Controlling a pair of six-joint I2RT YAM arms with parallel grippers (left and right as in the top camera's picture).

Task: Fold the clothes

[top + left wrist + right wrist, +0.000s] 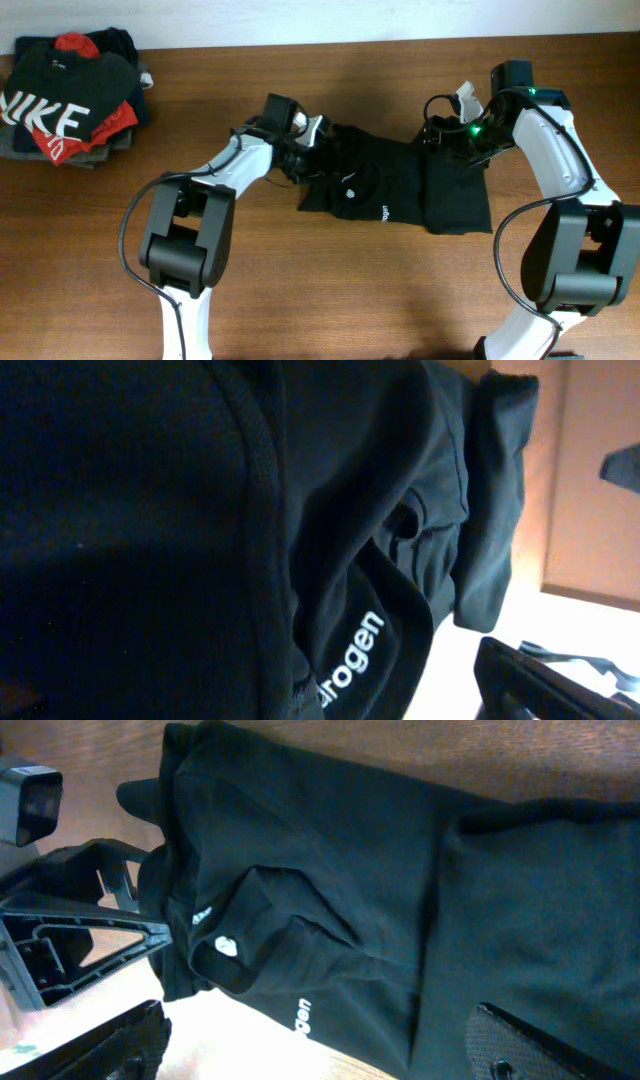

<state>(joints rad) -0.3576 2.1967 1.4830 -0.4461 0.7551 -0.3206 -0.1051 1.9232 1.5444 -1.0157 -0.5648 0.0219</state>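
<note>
The black T-shirt (385, 185) lies crumpled and partly folded at the table's middle, with its small white logo (349, 193) and white lettering (384, 212) facing up. My left gripper (305, 150) is at the shirt's left edge. In the left wrist view the shirt (150, 510) fills the frame and hides one finger, while the other finger (545, 680) stands wide at the right. My right gripper (450, 135) is at the shirt's upper right. In the right wrist view it (320, 1050) is open and empty, just above the shirt (350, 870).
A pile of folded clothes with a black NIKE shirt (60, 110) and a red garment (75, 45) sits at the back left corner. The left arm's gripper body (80, 920) shows at the left of the right wrist view. The wooden table (330, 290) extends toward the front.
</note>
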